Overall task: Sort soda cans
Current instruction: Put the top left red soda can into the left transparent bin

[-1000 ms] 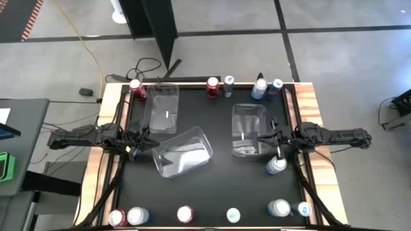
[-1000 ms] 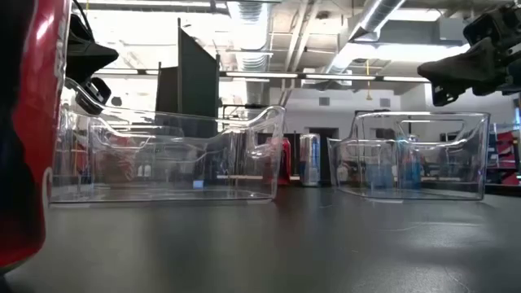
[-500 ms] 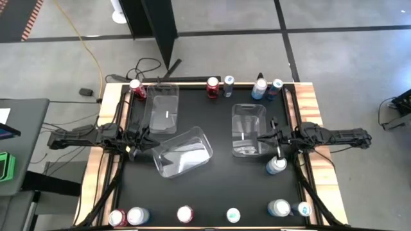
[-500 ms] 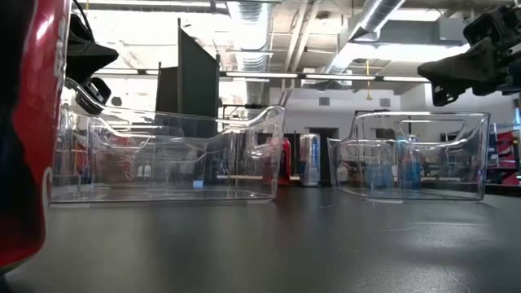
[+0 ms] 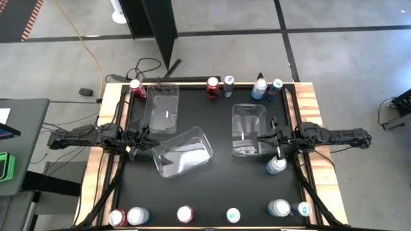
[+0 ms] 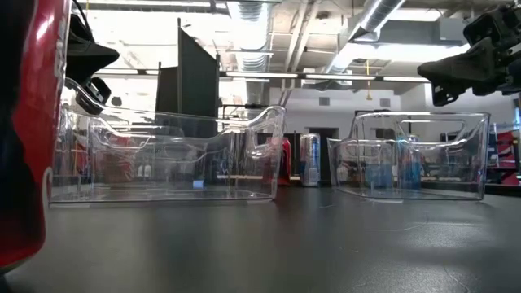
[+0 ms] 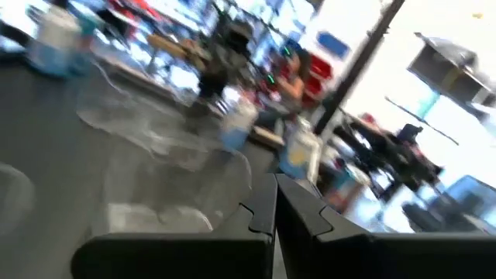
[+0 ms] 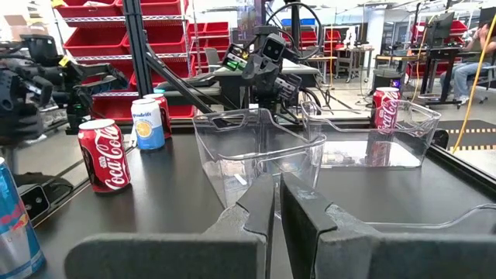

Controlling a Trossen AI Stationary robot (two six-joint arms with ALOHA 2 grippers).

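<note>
Soda cans point(image 5: 212, 86) are lined along both counter point(image 5: 218, 192) edges. L claw point(image 5: 142, 138) is pressed together (holding nothing). R claw point(image 5: 263, 136) is seen nearly shut, empty.

In the right wrist view, a red can point(image 8: 103, 155) on the worktop carries the white script "Coca-Cola". At its two o'clock, a white and light-blue can point(image 8: 147, 122) bears a small dark word too fine to read. Nothing else is legible.
</note>
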